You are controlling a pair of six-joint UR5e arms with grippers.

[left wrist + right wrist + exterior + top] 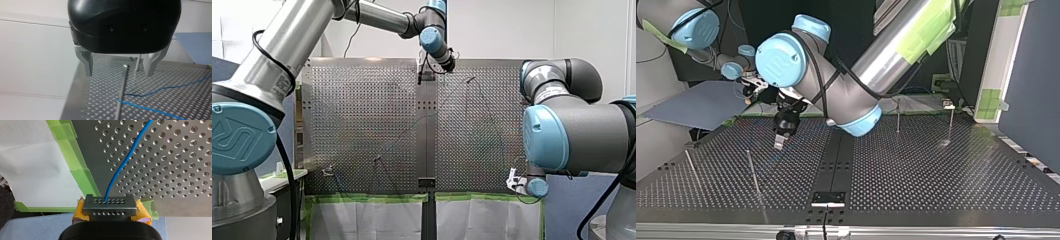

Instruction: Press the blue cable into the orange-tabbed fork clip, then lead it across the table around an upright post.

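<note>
My right gripper (110, 203), with yellow pads, is shut on the blue cable (125, 160) at the table's taped corner. The cable runs out from between its fingertips over the perforated plate. My left gripper (118, 68) stands open just above the far side of the table, nothing between its metal fingers (87, 65). An upright post (122, 90) rises right ahead of it, and the blue cable (150, 109) bends around that post. In the top view my left gripper (781, 134) points down at the plate and my right gripper (753, 92) sits behind it.
Several thin posts stand on the plate, such as one (753, 175) at the top view's left and one (897, 115) at the right. A small clip fixture (948, 104) sits at the back right there. Green tape (82, 177) edges the table.
</note>
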